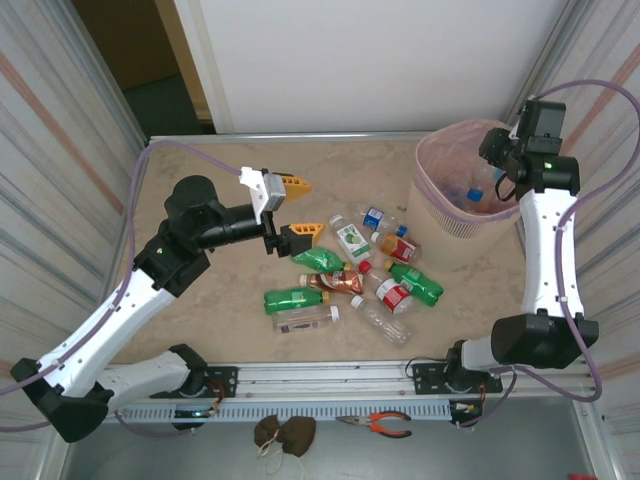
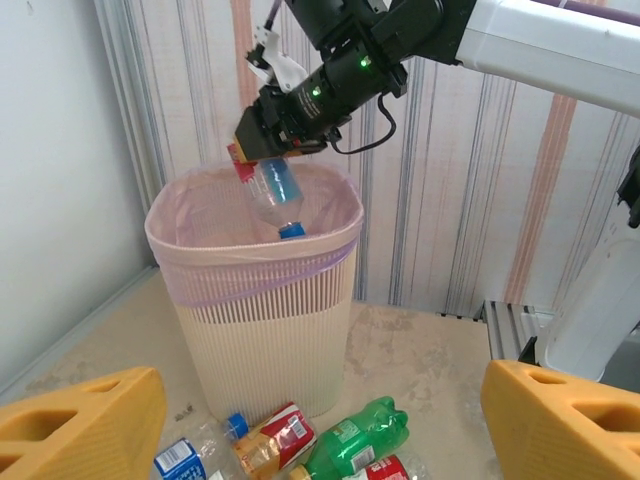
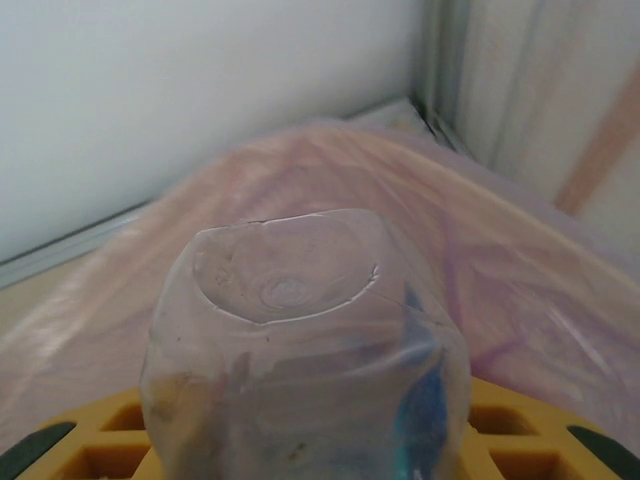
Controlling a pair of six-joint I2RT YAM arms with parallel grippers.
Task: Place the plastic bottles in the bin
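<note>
The bin [image 1: 452,235] stands in the far right corner of the table [image 1: 350,170], with a pink bag [image 2: 200,215] folded over its rim. The right gripper [image 2: 256,156] hangs above the bin's mouth with its fingers closed on a clear bottle [image 2: 272,188] that has a blue label. The bottle points blue cap down, with the cap inside the rim. In the right wrist view the bottle's dimpled base sits between the yellow fingers [image 3: 520,430], which press it from both sides. In the top view some coloured labels show inside the bin, but I cannot tell how many bottles lie there.

The other plastic bottles [image 1: 350,275] lie in a loose heap at the middle of the table, toward the near edge and just left of the bin's foot. They include green ones, an amber one, and clear ones with red, blue and white labels. A red-labelled bottle [image 1: 400,247] lies closest to the bin wall.

The left gripper [image 1: 303,208] hovers over the middle of the table at the heap's far left side, its orange fingers [image 2: 80,425] spread wide and empty — nothing sits between them
</note>
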